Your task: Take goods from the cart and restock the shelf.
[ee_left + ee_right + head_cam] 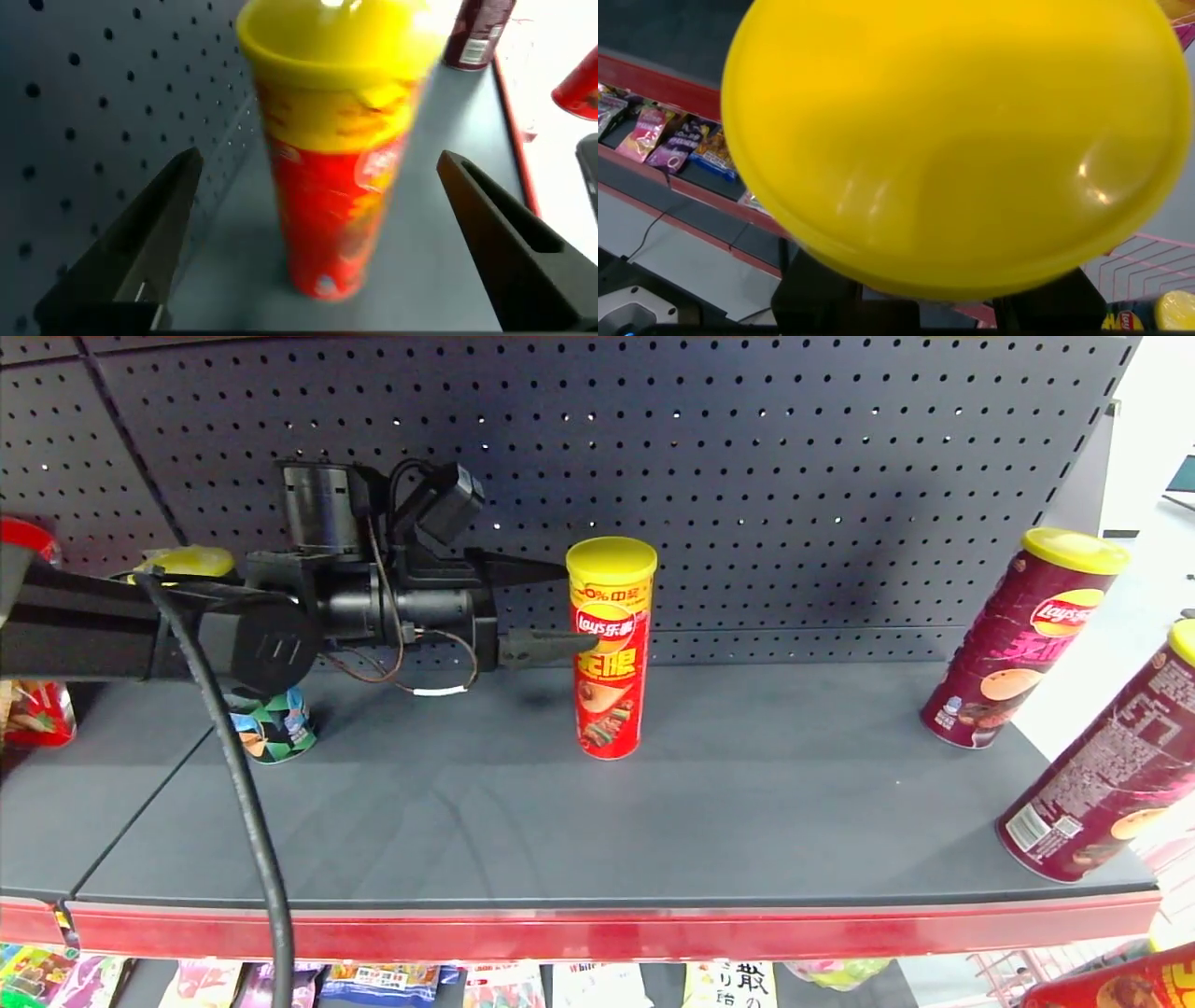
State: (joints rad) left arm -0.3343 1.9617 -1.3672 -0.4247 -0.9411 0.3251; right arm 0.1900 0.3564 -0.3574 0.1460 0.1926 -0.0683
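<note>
Hard against right wrist camera: yellow lid [957,140] of held can, with right gripper [957,313] clamped on can body just beneath. Dark fingers [836,299] poking out on either side below lid rim. Farther off and lower, a row of snack bags [668,140] on a lower level behind a red edge. Off to one side, pink wire cart [1148,266] with another yellow-topped can [1176,313] inside.

Over on robot's left, left gripper [581,603] [320,161] held level above shelf [560,821], arm stretched in from left edge of head view. Spread wide apart, one black finger [140,243] on either side of red can [611,653] [336,187]. Clear gap to can on both sides in left wrist view, so touching neither. In head view, nearer fingertip crossing in front of can's upper part, farther one behind it toward pegboard back [747,448].

Red can itself upright on its base, yellow cap on top, near middle of shelf and set back toward pegboard.

Beneath left arm, patterned can [271,728] standing on shelf, mostly hidden by arm. At far left edge, red packet [33,709]. Well apart on shelf's right end, two maroon cans with yellow caps: one [1018,644] near back, other [1102,775] at front corner. Along shelf front, red price strip [597,929], and under it more bagged snacks [373,980] on level below.
</note>
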